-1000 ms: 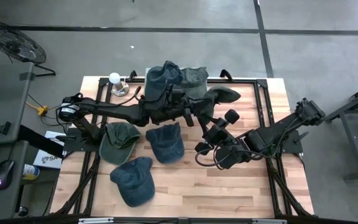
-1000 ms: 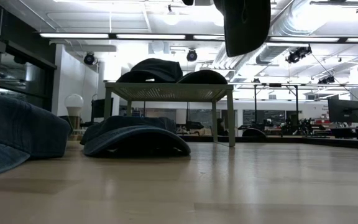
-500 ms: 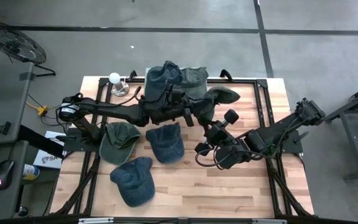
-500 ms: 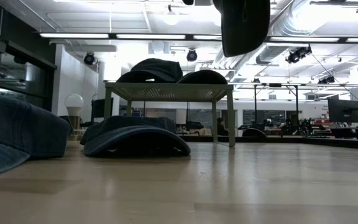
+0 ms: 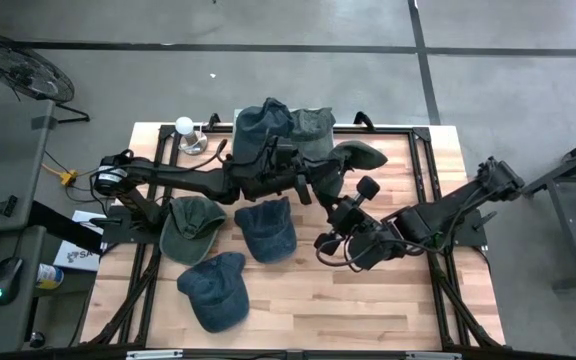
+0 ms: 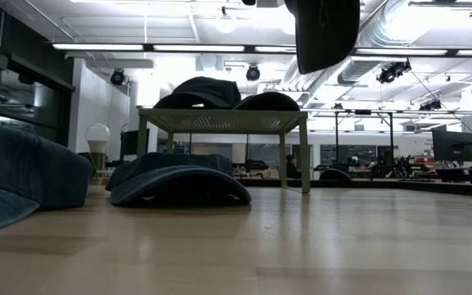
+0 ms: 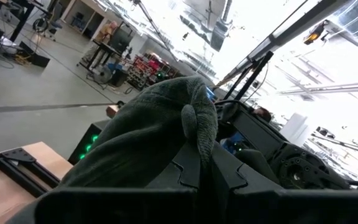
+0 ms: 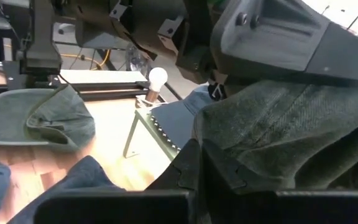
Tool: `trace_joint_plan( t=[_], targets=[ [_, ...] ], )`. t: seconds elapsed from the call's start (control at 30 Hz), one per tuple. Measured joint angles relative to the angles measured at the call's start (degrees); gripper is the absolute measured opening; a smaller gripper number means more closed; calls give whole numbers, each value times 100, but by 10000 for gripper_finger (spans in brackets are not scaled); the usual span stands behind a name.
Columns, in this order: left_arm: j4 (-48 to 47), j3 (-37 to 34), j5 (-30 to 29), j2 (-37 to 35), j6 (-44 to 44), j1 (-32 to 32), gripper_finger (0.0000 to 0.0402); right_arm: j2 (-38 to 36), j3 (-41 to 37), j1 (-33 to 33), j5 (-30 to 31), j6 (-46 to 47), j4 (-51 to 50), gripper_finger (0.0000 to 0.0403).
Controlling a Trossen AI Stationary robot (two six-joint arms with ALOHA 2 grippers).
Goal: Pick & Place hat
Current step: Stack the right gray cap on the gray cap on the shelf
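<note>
Olive hat point(image 5: 353, 155), held aloft at the worktop's point(image 5: 298, 310) one o'clock, pinched by both clenched tools, left point(image 5: 318, 180) and right point(image 5: 346, 200). Light, limp cloth (stiffer brim): grip a fold.

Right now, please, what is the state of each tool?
Left tool: shut on the green hat.
Right tool: shut on the same green hat, held up over the table.

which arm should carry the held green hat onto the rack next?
Probably left. Both pincers, left and right, are shut on the held green hat, but the left arm already reaches along the rack; the right comes from farther off.
</note>
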Motion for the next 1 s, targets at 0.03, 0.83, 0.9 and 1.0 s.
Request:
trace_joint_plan(
  t=[0.03,0.83,0.9,1.0],
  targets=[
    [8,0,-1,-2,-1,0,0,-31,0,17,-4,0,-5,3],
    [700,-2,156,-2,-69,0,0,-385,1,-466,-1080,646,-187,192],
    [704,-2,177,-2,-73,0,0,-385,0,-532,-1205,647,-193,186],
    [709,-1,190,-2,-224,2,0,-385,2,-545,-1136,643,-272,174]
  ],
)
